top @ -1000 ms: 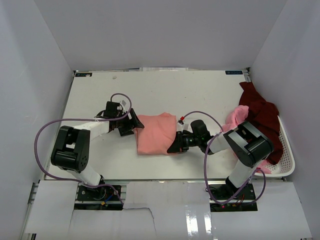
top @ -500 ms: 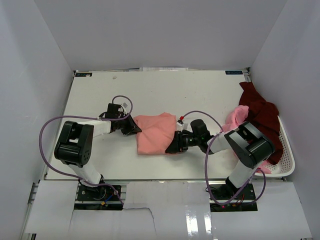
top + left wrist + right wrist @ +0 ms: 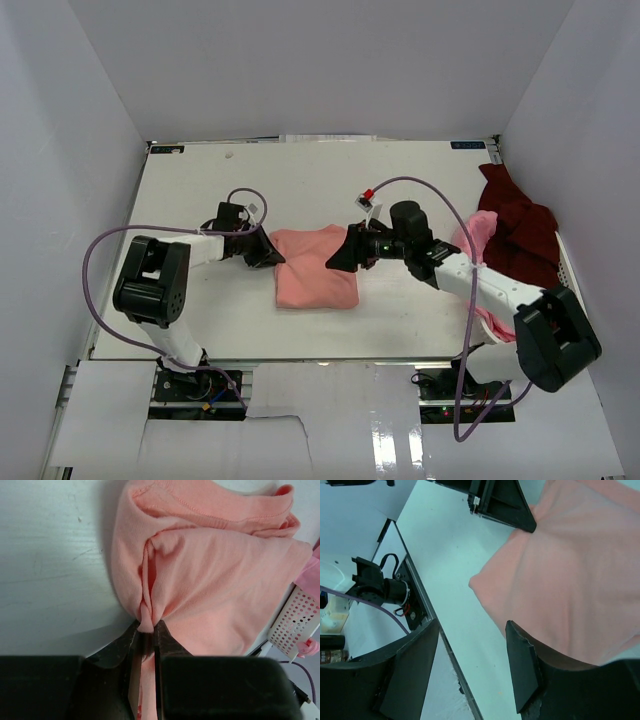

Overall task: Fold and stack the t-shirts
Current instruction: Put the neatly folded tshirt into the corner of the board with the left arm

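Two pincers work at opposite edges of one folded shirt. The left pincer (image 3: 145, 630) is drawn narrow, its jaws pinching a bunched fold at the near edge of the salmon-pink t-shirt (image 3: 215, 580), with cloth squeezed between them. From that pinch the shirt spreads away ahead of the pincer, folded and lying on the white table (image 3: 300, 180).

The right pincer (image 3: 472, 625) stands with its jaws spread wide and nothing between them. It hangs over the far side of the same shirt, facing the left pincer across the cloth. One finger overlaps the shirt's edge in the wrist view, but whether it touches the fabric cannot be told. A corner of the shirt and bare table show in the gap between the jaws.

Behind the right pincer, alongside its forearm, lies the lighter pink t-shirt (image 3: 470, 235). Just beyond that, the dark maroon t-shirt (image 3: 515, 225) is heaped over the far end of the white slotted basket (image 3: 575, 310) at the table's edge.
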Controlling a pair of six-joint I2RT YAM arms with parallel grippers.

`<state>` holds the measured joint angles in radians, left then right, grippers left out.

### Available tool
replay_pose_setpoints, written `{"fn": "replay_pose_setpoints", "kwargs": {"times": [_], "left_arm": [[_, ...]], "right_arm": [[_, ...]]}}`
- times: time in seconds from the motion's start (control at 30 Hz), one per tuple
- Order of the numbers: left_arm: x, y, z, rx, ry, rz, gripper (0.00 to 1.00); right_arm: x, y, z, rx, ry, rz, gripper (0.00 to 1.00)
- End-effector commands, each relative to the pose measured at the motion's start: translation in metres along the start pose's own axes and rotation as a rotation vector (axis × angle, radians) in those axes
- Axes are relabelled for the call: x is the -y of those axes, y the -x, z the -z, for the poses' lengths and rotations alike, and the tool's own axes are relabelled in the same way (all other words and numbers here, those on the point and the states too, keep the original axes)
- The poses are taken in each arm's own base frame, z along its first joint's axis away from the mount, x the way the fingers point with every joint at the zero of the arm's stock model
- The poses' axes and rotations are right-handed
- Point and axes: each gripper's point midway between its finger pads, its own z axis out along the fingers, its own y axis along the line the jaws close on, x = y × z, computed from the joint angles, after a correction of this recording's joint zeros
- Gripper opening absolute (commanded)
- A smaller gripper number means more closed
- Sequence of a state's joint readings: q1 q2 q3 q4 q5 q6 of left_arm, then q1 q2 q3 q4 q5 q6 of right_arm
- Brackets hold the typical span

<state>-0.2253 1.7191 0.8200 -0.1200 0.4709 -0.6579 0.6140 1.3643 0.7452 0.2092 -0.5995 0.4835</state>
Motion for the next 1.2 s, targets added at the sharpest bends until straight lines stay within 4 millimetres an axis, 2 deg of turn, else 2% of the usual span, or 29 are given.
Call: {"fn": "replay_pose_setpoints", "kwargs": {"times": [0.0, 0.07, 0.13, 0.17, 0.2, 0.23, 0.27, 0.3, 0.33, 0.37, 0.4, 0.43, 0.53, 0.57, 0.6, 0.63, 0.67, 0.73, 0.77, 0.83, 0.87, 0.9, 0.97, 1.0, 1.03, 1.07, 1.13, 1.17], "left_arm": [[-0.039, -0.01, -0.008, -0.067, 0.16, 0.02, 0.0], [-0.045, -0.006, -0.006, -0.099, 0.161, 0.058, 0.0], [-0.04, 0.015, -0.003, -0.079, 0.148, 0.059, 0.0], [-0.046, 0.022, 0.002, -0.079, 0.17, 0.062, 0.0], [-0.038, 0.043, 0.005, -0.041, 0.166, 0.037, 0.0], [-0.039, 0.056, 0.009, -0.018, 0.182, 0.031, 0.0], [-0.046, 0.059, 0.011, -0.038, 0.218, 0.021, 0.0], [-0.051, 0.07, 0.014, -0.018, 0.257, 0.008, 0.0], [-0.043, 0.098, 0.019, 0.036, 0.263, -0.02, 0.0], [-0.052, 0.102, 0.019, 0.023, 0.304, -0.016, 0.0], [-0.058, 0.116, 0.022, 0.055, 0.355, -0.053, 0.0], [-0.053, 0.141, 0.029, 0.111, 0.37, -0.086, 0.0], [-0.074, 0.172, 0.032, 0.153, 0.483, -0.151, 0.0], [-0.073, 0.188, 0.036, 0.186, 0.5, -0.169, 0.0], [-0.082, 0.192, 0.032, 0.182, 0.525, -0.167, 0.0], [-0.093, 0.203, 0.037, 0.203, 0.569, -0.163, 0.0], [-0.094, 0.215, 0.041, 0.231, 0.579, -0.165, 0.0], [-0.108, 0.223, 0.037, 0.233, 0.62, -0.165, 0.0], [-0.114, 0.239, 0.045, 0.266, 0.628, -0.158, 0.0], [-0.133, 0.251, 0.045, 0.272, 0.673, -0.163, 0.0], [-0.135, 0.267, 0.051, 0.311, 0.699, -0.173, 0.0], [-0.137, 0.274, 0.052, 0.322, 0.713, -0.185, 0.0], [-0.154, 0.286, 0.052, 0.333, 0.769, -0.197, 0.0], [-0.152, 0.304, 0.06, 0.375, 0.777, -0.202, 0.0], [-0.162, 0.307, 0.055, 0.367, 0.796, -0.211, 0.0], [-0.162, 0.325, 0.066, 0.414, 0.821, -0.212, 0.0], [-0.164, 0.338, 0.068, 0.439, 0.83, -0.23, 0.0], [-0.172, 0.343, 0.062, 0.434, 0.847, -0.247, 0.0]], "right_arm": [[-0.003, 0.017, 0.019, 0.022, -0.058, 0.034, 0.62], [-0.005, 0.023, 0.023, 0.032, -0.064, 0.045, 0.62], [-0.009, 0.029, 0.029, 0.039, -0.072, 0.062, 0.63], [-0.01, 0.032, 0.03, 0.046, -0.075, 0.068, 0.62], [-0.01, 0.029, 0.034, 0.037, -0.083, 0.058, 0.63], [-0.011, 0.03, 0.036, 0.04, -0.079, 0.061, 0.63], [-0.012, 0.031, 0.037, 0.042, -0.077, 0.063, 0.63], [-0.012, 0.031, 0.038, 0.044, -0.08, 0.064, 0.63], [-0.014, 0.032, 0.041, 0.05, -0.077, 0.068, 0.63], [-0.015, 0.031, 0.041, 0.048, -0.073, 0.069, 0.63], [-0.016, 0.032, 0.042, 0.05, -0.07, 0.072, 0.63], [-0.016, 0.03, 0.043, 0.044, -0.071, 0.07, 0.63], [-0.018, 0.03, 0.046, 0.04, -0.067, 0.078, 0.63], [-0.018, 0.029, 0.047, 0.038, -0.066, 0.077, 0.63], [-0.019, 0.03, 0.048, 0.039, -0.064, 0.082, 0.63], [-0.02, 0.03, 0.05, 0.041, -0.066, 0.082, 0.63], [-0.02, 0.029, 0.05, 0.034, -0.066, 0.08, 0.63], [-0.022, 0.029, 0.052, 0.03, -0.064, 0.08, 0.63], [-0.022, 0.028, 0.053, 0.022, -0.066, 0.076, 0.63], [-0.023, 0.029, 0.055, 0.022, -0.065, 0.08, 0.63], [-0.024, 0.029, 0.056, 0.021, -0.066, 0.08, 0.63], [-0.023, 0.027, 0.056, 0.015, -0.07, 0.074, 0.63], [-0.023, 0.025, 0.056, 0.005, -0.069, 0.066, 0.63], [-0.022, 0.024, 0.056, -0.004, -0.071, 0.059, 0.63], [-0.022, 0.023, 0.057, -0.009, -0.069, 0.054, 0.63], [-0.022, 0.023, 0.057, -0.016, -0.071, 0.047, 0.63], [-0.023, 0.023, 0.057, -0.028, -0.072, 0.038, 0.63], [-0.021, 0.023, 0.056, -0.038, -0.078, 0.031, 0.63]]}}
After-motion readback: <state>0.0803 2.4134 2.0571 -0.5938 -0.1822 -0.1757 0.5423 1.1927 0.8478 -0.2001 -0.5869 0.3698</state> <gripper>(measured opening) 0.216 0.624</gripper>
